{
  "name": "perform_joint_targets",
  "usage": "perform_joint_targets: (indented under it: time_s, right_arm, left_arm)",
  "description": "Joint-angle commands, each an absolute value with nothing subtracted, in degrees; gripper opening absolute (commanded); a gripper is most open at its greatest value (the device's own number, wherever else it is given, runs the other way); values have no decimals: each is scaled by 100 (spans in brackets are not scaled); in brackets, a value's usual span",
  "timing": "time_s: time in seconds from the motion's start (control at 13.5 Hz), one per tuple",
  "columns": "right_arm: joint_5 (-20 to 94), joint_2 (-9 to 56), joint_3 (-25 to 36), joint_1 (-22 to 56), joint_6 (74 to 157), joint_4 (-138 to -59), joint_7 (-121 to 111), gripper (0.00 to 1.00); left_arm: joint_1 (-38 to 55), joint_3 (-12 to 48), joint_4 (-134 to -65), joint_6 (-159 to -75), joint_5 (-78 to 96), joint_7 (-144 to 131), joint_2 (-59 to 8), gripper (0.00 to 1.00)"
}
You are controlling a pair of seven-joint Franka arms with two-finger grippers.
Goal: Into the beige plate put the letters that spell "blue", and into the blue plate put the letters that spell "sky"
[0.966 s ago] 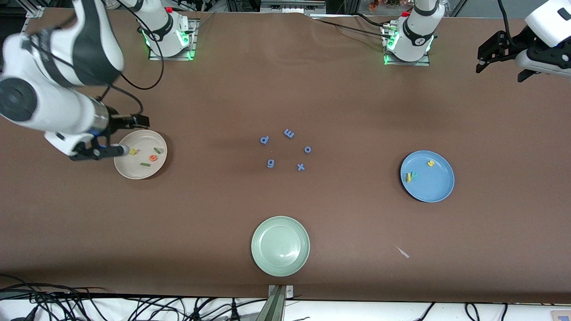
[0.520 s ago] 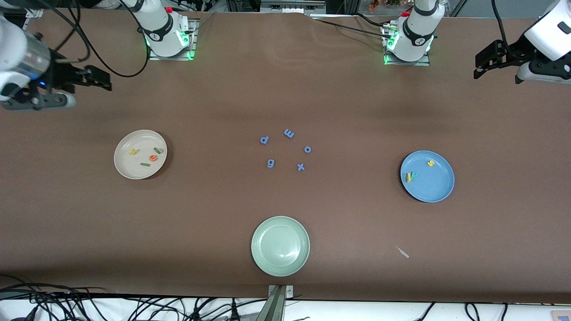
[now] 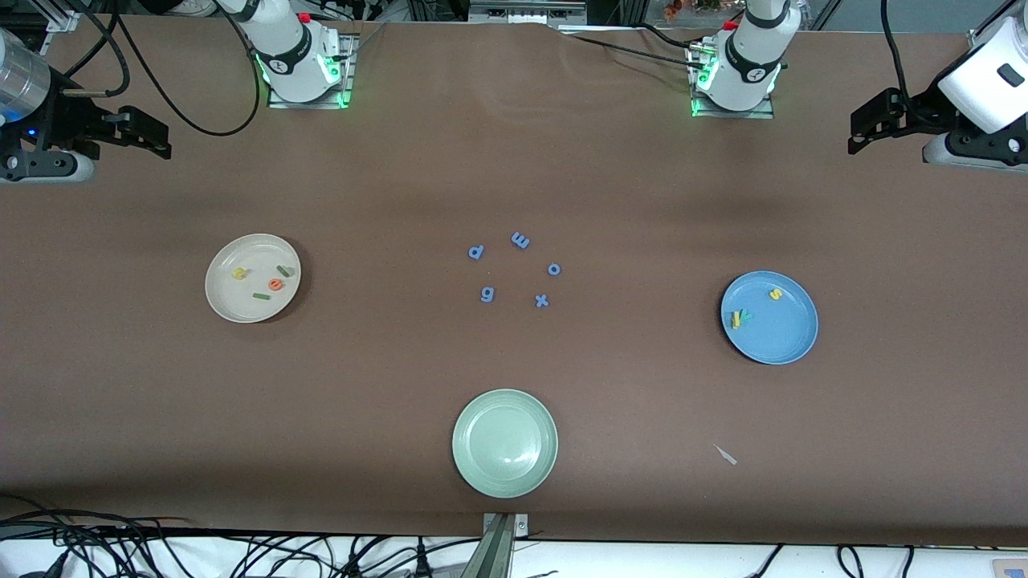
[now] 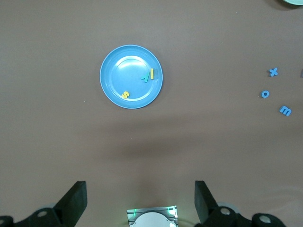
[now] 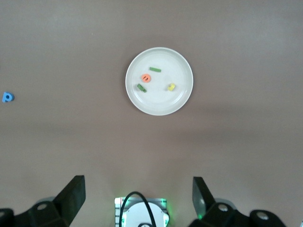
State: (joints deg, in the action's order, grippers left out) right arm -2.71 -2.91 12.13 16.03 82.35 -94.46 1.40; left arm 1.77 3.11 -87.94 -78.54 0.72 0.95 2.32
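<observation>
Both my arms wait, raised at the table's two ends. My left gripper (image 4: 141,201) hangs over bare table at the left arm's end, fingers spread wide, nothing between them. My right gripper (image 5: 138,198) hangs over bare table at the right arm's end, equally wide and empty.

Beige plate (image 3: 225,301) toward the right arm's end: holds yellow "u" (image 3: 238,274), orange "e" (image 3: 275,284), dark green "b" (image 3: 283,271), green "l" bar (image 3: 260,296), all apart.

Blue plate (image 3: 783,341) toward the left arm's end: yellow "s" (image 3: 776,295) alone; yellow "k" (image 3: 736,319) and teal "y" (image 3: 744,316) touching.

Five blue letters (image 3: 520,240) lie mid-table; pale green plate (image 3: 482,466) nearest the front camera
</observation>
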Motion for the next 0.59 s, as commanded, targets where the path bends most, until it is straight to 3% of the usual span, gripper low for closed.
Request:
perform_joint_targets:
  time_s: [0.0,0.52]
  right_arm:
    - [-360,-290,1212,1521,8297,-9422,202,100]
    - [-325,-158,1274,1538,8227,-9343,202,100]
  left_arm:
    - [211,308,-8561,-7690,-44,26,132,100]
    - [167,299,-8578,-7603,-35,44,132,100]
